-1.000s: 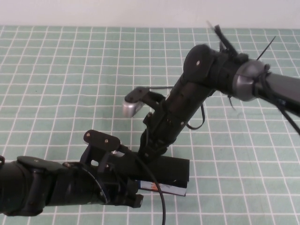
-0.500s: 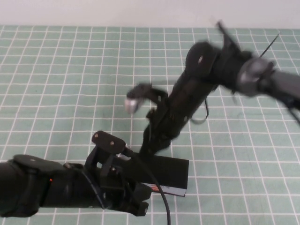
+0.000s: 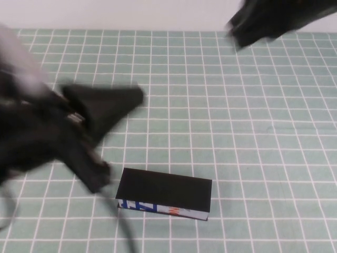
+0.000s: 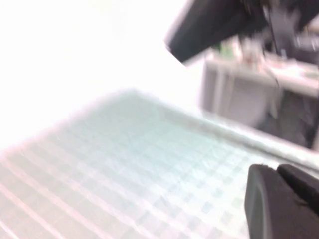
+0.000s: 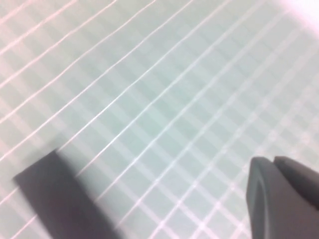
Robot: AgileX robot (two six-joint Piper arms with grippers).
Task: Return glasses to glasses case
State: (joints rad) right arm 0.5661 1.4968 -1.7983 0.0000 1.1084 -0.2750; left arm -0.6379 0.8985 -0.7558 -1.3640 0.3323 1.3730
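From my seat I count two arms, one case and no visible glasses. On the left, the left gripper (image 3: 92, 174) is a blurred black mass raised over the green grid mat (image 3: 253, 132), with its tip hanging well above the case and apart from it; its fingers are together, though the overhead shot smears them; its own wrist camera catches the two dark fingers (image 4: 281, 204) touching against the mat. Well below that tip, the single case (image 3: 164, 193) lies flat on the mat with its black lid closed and its white front edge with blue and orange print facing me. I cannot see the glasses in any view; with the lid down, I cannot tell whether they are inside. Far to the right and well away from the case, the right gripper (image 3: 263, 21) shows only as a dark blur at the far edge of the mat, and its fingers are together too. Its wrist camera shows the two fingers (image 5: 284, 199) and a corner of the case (image 5: 55, 199) well apart from them.
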